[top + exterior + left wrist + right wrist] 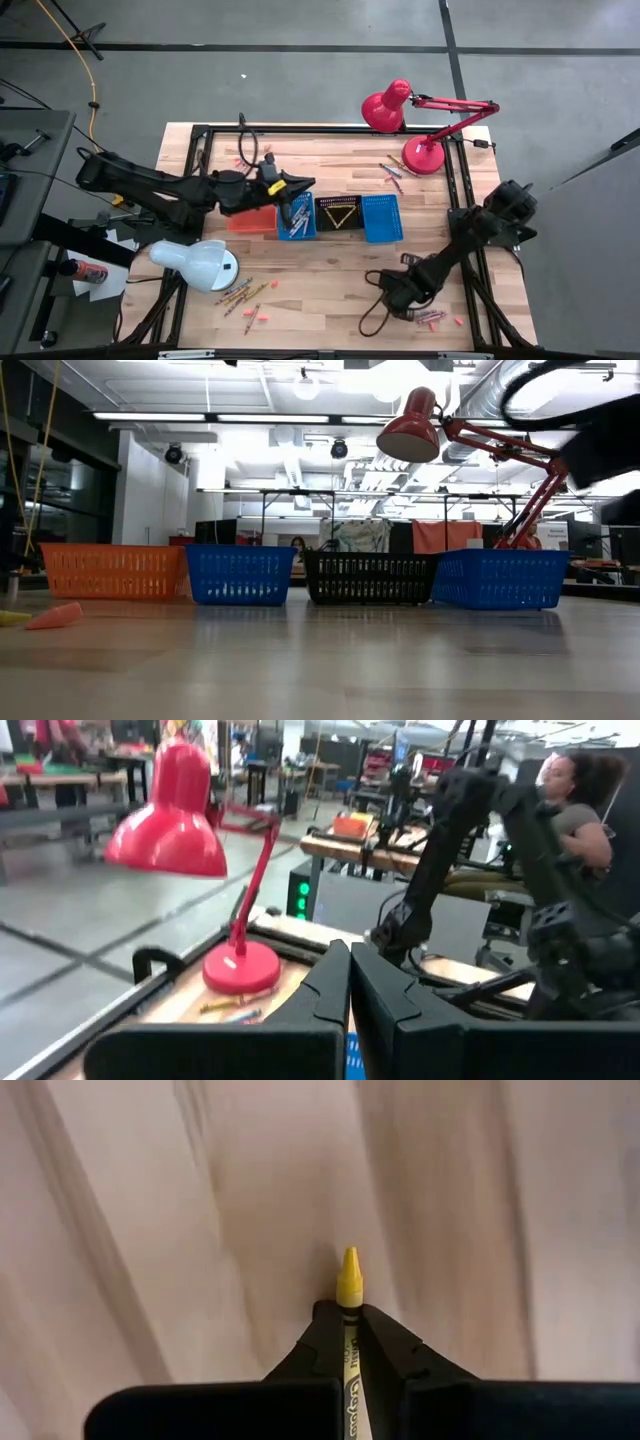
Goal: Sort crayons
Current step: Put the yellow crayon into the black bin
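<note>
Looking left to right across your table (330, 270): a loose scatter of crayons (240, 292) lies on the wood just beside the white lamp (197, 263), mixed colours, thin short sticks at differing slants, a few pink stubs a little apart from them.

Your left gripper (296, 186) hangs over the row of baskets, above the left blue basket (297, 218). Its fingers (335, 982) are pressed together with nothing between them. That basket holds several pale sticks lying lengthwise.

Baskets in order: orange basket (252, 220), blue, black basket (338, 213), second blue basket (382, 218).

Another small group of crayons lies at the foot of the red lamp (420, 155).

Your right gripper (384, 287) sits low at the table's near right, clenched on a yellow crayon (349, 1295). You see a waxy cone tip, then a yellow paper wrap with a black band and black lettering. Its long axis runs in line with the fingers, tip pointing straight out past them, close to the wood. More crayons lie near that arm's gripper at the near edge.
</note>
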Controlling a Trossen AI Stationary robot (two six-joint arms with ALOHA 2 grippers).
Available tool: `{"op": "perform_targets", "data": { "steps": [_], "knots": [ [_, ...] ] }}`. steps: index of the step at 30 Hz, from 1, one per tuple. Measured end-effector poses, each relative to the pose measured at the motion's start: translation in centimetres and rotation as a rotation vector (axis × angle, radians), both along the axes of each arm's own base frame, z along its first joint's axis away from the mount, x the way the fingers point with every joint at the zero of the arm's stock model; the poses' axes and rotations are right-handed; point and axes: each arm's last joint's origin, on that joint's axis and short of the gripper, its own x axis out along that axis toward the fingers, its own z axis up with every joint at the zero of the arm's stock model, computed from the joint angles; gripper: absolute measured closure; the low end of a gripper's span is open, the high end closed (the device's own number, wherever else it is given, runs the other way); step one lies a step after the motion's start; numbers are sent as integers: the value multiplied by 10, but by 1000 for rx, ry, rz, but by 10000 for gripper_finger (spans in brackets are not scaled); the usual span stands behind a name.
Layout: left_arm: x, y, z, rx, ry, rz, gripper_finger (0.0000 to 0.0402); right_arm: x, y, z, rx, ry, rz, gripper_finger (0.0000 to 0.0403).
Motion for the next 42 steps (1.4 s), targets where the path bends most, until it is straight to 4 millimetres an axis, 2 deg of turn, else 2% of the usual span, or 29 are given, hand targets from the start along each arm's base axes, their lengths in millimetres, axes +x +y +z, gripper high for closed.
{"op": "perform_targets", "data": {
  "steps": [7,13,20,24,30,36,39,42],
  "knots": [
    [-26,2,24,40,-66,-10,400,28,-23,4,-33,-143,4,403],
    [-43,5,33,22,-79,-10,401,55,-43,9,-32,-306,13,403],
    [-47,7,35,3,-94,22,400,85,-61,21,22,-525,48,403],
    [-47,7,35,-20,-101,28,399,95,-68,42,85,-682,49,403],
    [-47,7,34,-17,-92,28,398,83,-87,94,26,-857,24,403],
    [-47,7,33,-16,-85,28,398,47,-113,152,-110,-993,-55,403],
    [-47,7,33,-15,-82,28,398,30,-123,172,-140,-1053,-67,403],
    [-47,7,32,-14,-75,28,398,22,-129,190,-157,-1147,-57,403]
  ]
}}
